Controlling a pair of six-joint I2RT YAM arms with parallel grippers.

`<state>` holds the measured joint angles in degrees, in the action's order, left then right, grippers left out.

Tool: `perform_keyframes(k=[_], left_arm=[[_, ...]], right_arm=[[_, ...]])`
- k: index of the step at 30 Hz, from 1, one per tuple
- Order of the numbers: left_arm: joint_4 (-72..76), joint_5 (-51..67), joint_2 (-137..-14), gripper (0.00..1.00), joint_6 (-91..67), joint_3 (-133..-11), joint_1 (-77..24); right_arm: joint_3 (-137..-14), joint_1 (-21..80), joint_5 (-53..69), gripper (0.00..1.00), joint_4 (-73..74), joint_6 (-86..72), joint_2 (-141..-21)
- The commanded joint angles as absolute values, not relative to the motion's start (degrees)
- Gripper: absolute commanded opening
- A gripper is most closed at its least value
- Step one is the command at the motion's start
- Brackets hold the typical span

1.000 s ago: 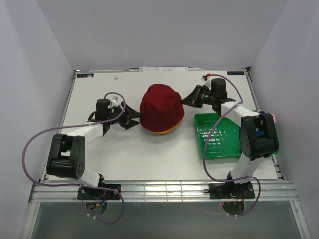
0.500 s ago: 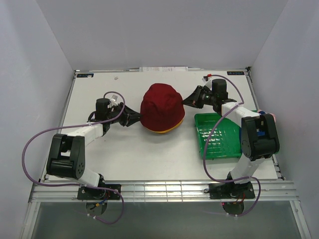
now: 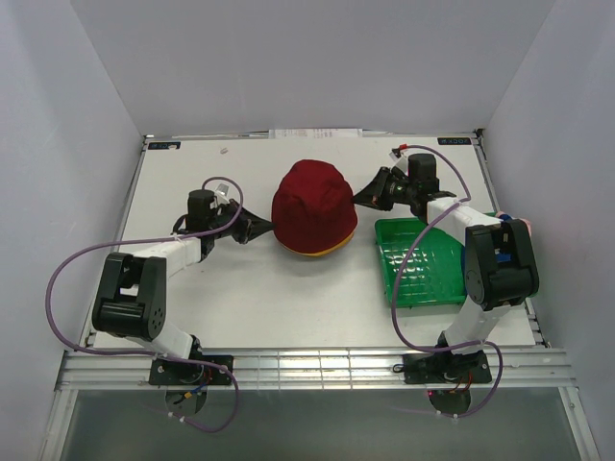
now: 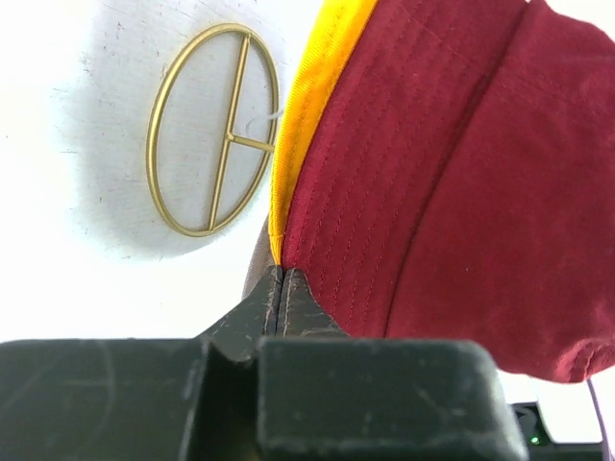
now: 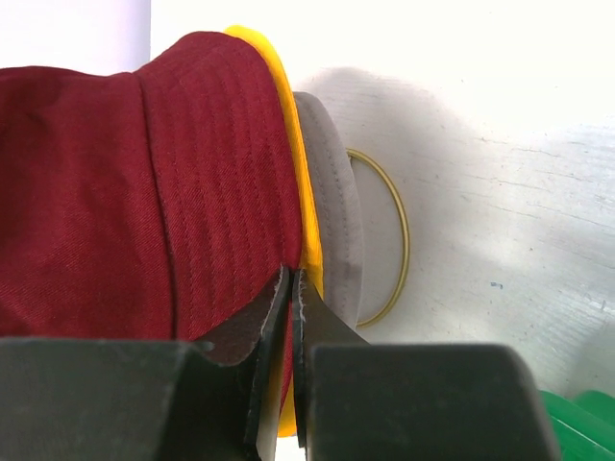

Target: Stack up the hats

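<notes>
Now the red hat (image 3: 313, 206) sits crown up.

The dark red hat (image 3: 312, 206) sits crown-up between the left pincer (image 3: 258, 229) and the right pincer (image 3: 362, 199), which nips its brim; the yellow hat (image 3: 323, 254) lies under it, brim peeking out; the grey hat (image 5: 336, 211) lies lowest.

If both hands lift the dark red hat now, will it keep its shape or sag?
Probably floppy: the dark red hat is soft stitched fabric, and its brim bends where the left hand and right hand pinch it. Likely light, being thin cloth. It may drag the yellow hat beneath it along, since their brims lie together.
</notes>
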<state>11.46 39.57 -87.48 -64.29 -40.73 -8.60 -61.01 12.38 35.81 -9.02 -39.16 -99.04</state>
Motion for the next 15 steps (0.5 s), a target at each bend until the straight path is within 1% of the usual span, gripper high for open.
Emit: perform_keyframes(k=[1,11,15], left_arm=[[13.27,38.94,-87.89,0.00,-64.07,-40.61,-9.14],[13.27,37.18,-89.21,0.00,-63.63,-39.38,-9.23],[13.27,36.91,-90.00,0.00,-63.37,-38.94,-9.23]], right_arm=[[-60.91,12.22,33.41,0.08,-5.90,-35.87,-97.47],[-62.93,12.22,28.74,0.08,2.80,-31.82,-100.37],[-63.46,12.22,27.86,0.08,4.21,-30.41,-101.42]])
